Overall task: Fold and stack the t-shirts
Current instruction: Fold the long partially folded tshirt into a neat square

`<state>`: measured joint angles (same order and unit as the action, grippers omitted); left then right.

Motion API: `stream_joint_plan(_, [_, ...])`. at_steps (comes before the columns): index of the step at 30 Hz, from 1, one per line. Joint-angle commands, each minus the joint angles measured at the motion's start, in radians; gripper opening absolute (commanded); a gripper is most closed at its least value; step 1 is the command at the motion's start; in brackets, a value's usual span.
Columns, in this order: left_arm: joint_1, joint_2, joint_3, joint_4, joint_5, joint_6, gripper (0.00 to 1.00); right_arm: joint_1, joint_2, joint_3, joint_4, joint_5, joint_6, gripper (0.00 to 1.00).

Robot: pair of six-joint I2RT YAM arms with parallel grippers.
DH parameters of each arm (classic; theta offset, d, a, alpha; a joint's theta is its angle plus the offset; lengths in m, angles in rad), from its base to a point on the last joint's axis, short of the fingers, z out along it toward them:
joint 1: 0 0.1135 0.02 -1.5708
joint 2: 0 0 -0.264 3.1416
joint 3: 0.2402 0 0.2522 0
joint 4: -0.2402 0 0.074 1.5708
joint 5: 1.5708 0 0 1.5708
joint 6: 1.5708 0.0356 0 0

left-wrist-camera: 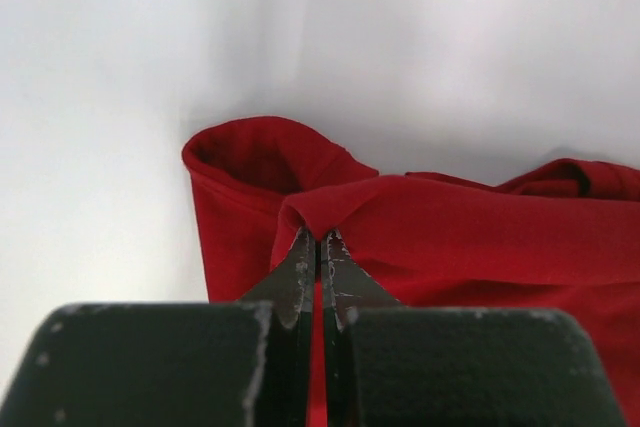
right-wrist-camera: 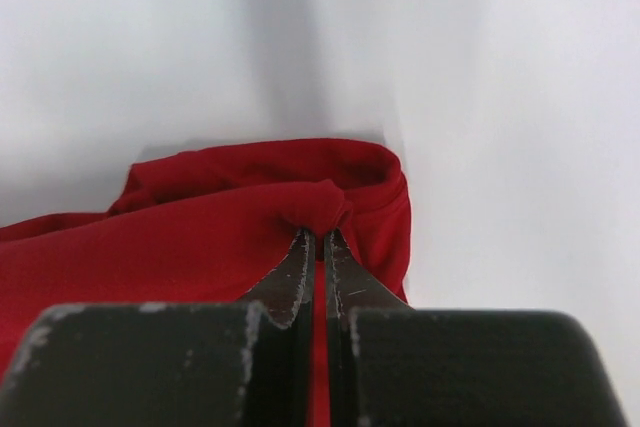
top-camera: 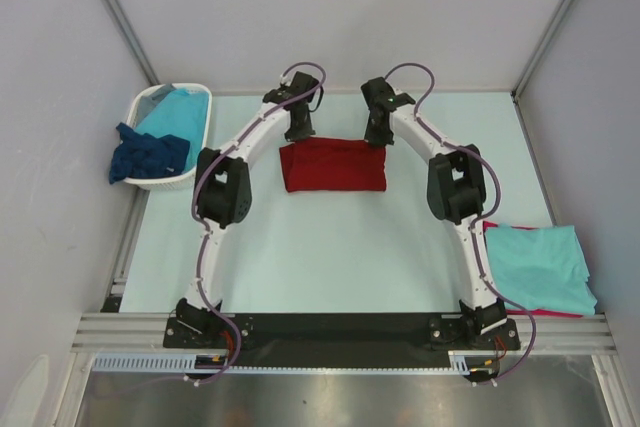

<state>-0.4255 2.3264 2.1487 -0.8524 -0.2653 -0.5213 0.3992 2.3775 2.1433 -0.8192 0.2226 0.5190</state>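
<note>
Dark red cloth, the folded t-shirt (top-camera: 333, 165), lies toward the desk's (top-camera: 330, 257) far edge, with open pale surface between it and the arm bases; a white basket (top-camera: 163, 184) stands at the far left edge and a turquoise shirt (top-camera: 535, 262) lies at the near right edge. The left claw (top-camera: 300, 136) is pinched tight on the shirt's far left corner, the right claw (top-camera: 376, 138) likewise on its far right corner. The rest of the shirt spreads flat between them and toward the bases.

walls (top-camera: 330, 17): pale grey | table (top-camera: 330, 247): mint — evenly lit | frame (top-camera: 120, 332): aluminium
</note>
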Motion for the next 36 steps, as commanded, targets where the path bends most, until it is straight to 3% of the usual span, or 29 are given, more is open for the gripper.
stream_joint_plan(1, [0.024, 0.033, 0.051, -0.022, 0.001, 0.024, 0.00, -0.014, 0.037, 0.055, -0.028, 0.004, -0.017, 0.00])
stream_joint_plan(6, [0.027, 0.039, 0.046, -0.027, -0.005, 0.017, 0.00, -0.016, 0.058, 0.067, -0.031, -0.011, -0.016, 0.00])
stream_joint_plan(7, [0.027, 0.025, 0.046, -0.039, -0.015, 0.001, 0.02, -0.014, 0.055, 0.073, -0.038, -0.005, -0.007, 0.15])
stream_joint_plan(9, [0.025, -0.011, 0.040, -0.050, -0.066, -0.011, 0.13, -0.013, 0.025, 0.061, -0.055, 0.038, -0.002, 0.31])
stream_joint_plan(10, [0.022, -0.036, 0.024, -0.040, -0.080, -0.017, 0.16, -0.010, 0.003, 0.047, -0.051, 0.075, -0.002, 0.49])
stream_joint_plan(11, [0.021, -0.092, 0.019, -0.037, -0.106, -0.019, 0.25, -0.008, -0.062, 0.006, -0.031, 0.084, -0.002, 0.56])
stream_joint_plan(13, [0.014, -0.145, 0.010, -0.033, -0.107, -0.020, 0.33, -0.003, -0.124, -0.037, -0.005, 0.066, -0.007, 0.66])
stream_joint_plan(20, [-0.045, -0.333, -0.177, 0.021, -0.101, -0.022, 0.35, 0.088, -0.335, -0.290, 0.048, 0.080, -0.001, 0.64])
stream_joint_plan(24, [-0.096, -0.392, -0.382, 0.130, -0.062, -0.022, 0.36, 0.159, -0.379, -0.394, 0.078, 0.063, 0.010, 0.65])
stream_joint_plan(27, [-0.122, -0.374, -0.446, 0.165, -0.013, -0.025, 0.35, 0.184, -0.357, -0.436, 0.098, 0.040, 0.016, 0.62])
stream_joint_plan(31, [-0.148, -0.315, -0.452, 0.176, 0.001, -0.023, 0.33, 0.184, -0.322, -0.465, 0.143, 0.024, 0.015, 0.58])
stream_joint_plan(36, [-0.154, -0.266, -0.399, 0.193, -0.009, -0.008, 0.33, 0.184, -0.258, -0.389, 0.135, 0.027, 0.012, 0.57])
